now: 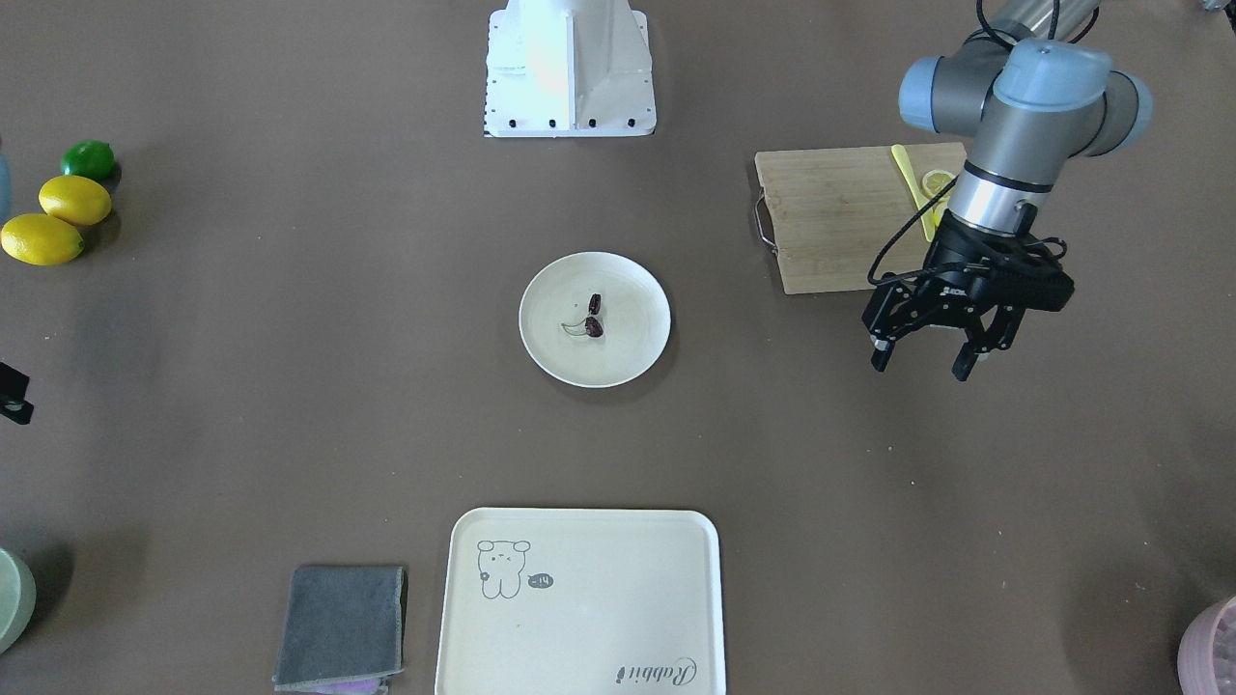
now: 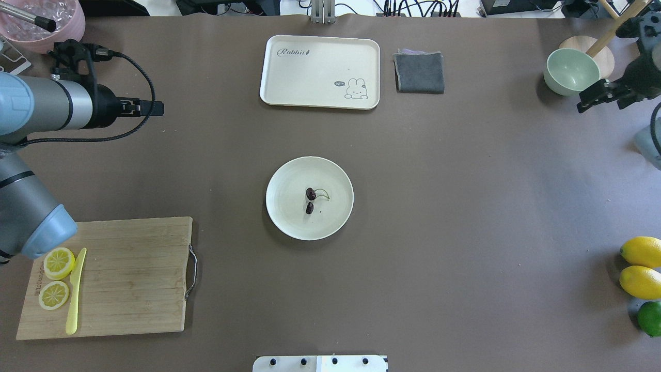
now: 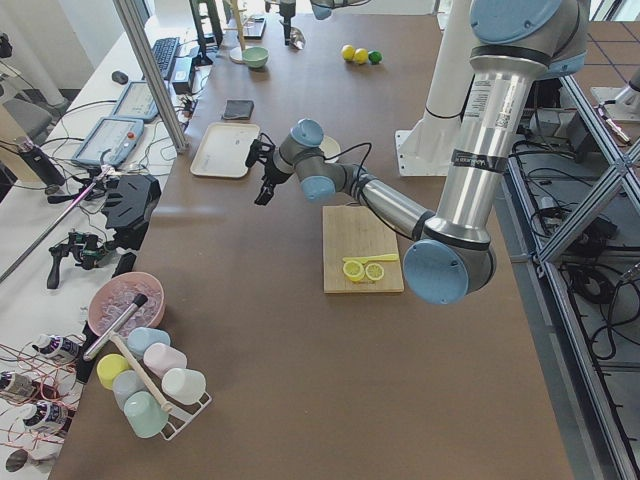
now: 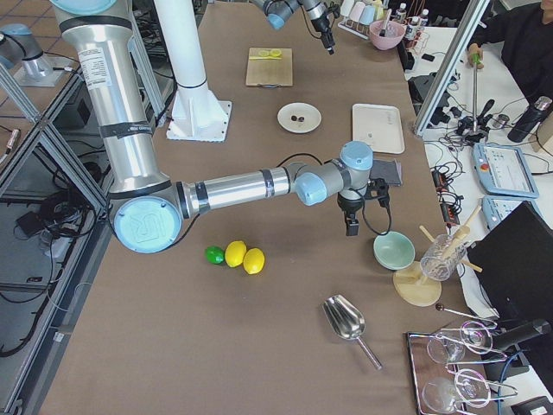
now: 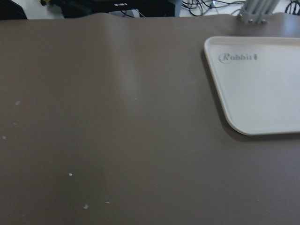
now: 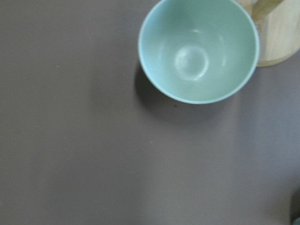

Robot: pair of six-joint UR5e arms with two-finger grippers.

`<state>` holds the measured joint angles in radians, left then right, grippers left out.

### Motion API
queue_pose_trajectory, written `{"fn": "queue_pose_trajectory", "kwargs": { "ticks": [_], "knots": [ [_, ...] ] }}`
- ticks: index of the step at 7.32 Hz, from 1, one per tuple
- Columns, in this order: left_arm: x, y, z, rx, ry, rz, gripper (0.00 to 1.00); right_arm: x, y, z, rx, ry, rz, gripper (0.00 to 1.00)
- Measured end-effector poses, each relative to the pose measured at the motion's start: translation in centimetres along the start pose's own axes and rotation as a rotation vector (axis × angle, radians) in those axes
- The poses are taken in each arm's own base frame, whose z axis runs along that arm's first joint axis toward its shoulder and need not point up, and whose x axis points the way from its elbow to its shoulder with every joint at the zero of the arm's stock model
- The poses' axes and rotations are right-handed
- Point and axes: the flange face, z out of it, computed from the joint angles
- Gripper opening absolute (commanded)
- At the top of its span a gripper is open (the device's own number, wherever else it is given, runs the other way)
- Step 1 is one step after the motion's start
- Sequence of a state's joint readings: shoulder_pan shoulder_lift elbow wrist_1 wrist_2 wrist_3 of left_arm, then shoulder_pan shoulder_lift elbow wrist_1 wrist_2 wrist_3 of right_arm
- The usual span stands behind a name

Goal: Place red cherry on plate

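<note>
The red cherry (image 1: pixel 592 317) (image 2: pixel 310 200), a dark pair joined by pale stems, lies near the middle of the round cream plate (image 1: pixel 550 333) (image 2: pixel 287 206) at the table's centre. It shows small in the right side view as well, on the plate (image 4: pixel 308 111). My left gripper (image 1: pixel 922 365) (image 2: pixel 77 50) hangs open and empty above bare table, well off to the plate's side, near the cutting board. My right gripper (image 2: pixel 601 95) (image 4: pixel 352 226) hovers far from the plate beside the green bowl. Its fingers are open and empty.
A wooden cutting board (image 2: pixel 134 279) carries two lemon slices (image 2: pixel 58 262) and a yellow knife (image 2: pixel 75 292). A cream tray (image 2: pixel 310 72) (image 5: pixel 267 89) and grey cloth (image 2: pixel 419 72) lie at the far edge. The green bowl (image 6: pixel 199 49) (image 2: pixel 565 71), two lemons (image 2: pixel 640 268) and a lime (image 2: pixel 650 318) sit on my right.
</note>
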<state>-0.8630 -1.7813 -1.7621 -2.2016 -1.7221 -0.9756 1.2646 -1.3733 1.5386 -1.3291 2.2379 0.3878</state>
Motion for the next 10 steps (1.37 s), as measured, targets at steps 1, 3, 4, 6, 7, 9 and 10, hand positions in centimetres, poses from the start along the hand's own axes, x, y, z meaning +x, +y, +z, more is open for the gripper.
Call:
{"fn": "queue_pose_trajectory", "kwargs": {
  "ticks": [1, 3, 4, 6, 7, 9, 10],
  "knots": [
    [-3.2, -0.3, 0.4, -0.001, -0.046, -0.013, 0.98, 4.3, 1.0, -0.5, -0.012, 0.018, -0.016, 1.0],
    [-11.5, -2.0, -1.1, -0.067, -0.123, 0.017, 0.98, 11.1, 2.6, -1.7, -0.037, 0.027, -0.009, 1.0],
    [-16.8, -3.4, -3.3, -0.138, -0.145, 0.043, 0.98, 13.1, 3.5, -2.6, -0.041, 0.016, 0.014, 1.0],
    [-28.1, -5.8, -8.8, -0.256, -0.204, 0.118, 0.98, 15.2, 4.8, -3.5, -0.039, 0.005, 0.047, 1.0],
    [-32.2, -6.4, -11.4, -0.304, -0.203, 0.134, 0.98, 15.4, 5.0, -3.7, -0.037, 0.002, 0.052, 1.0],
    [-36.9, -5.5, -13.2, -0.371, -0.131, 0.099, 0.98, 15.4, 4.9, -3.8, -0.044, -0.004, 0.066, 1.0],
    [-38.3, -4.4, -13.0, -0.39, -0.113, 0.078, 0.98, 15.4, 5.0, -3.7, -0.048, -0.016, 0.075, 1.0]
  ]
}}
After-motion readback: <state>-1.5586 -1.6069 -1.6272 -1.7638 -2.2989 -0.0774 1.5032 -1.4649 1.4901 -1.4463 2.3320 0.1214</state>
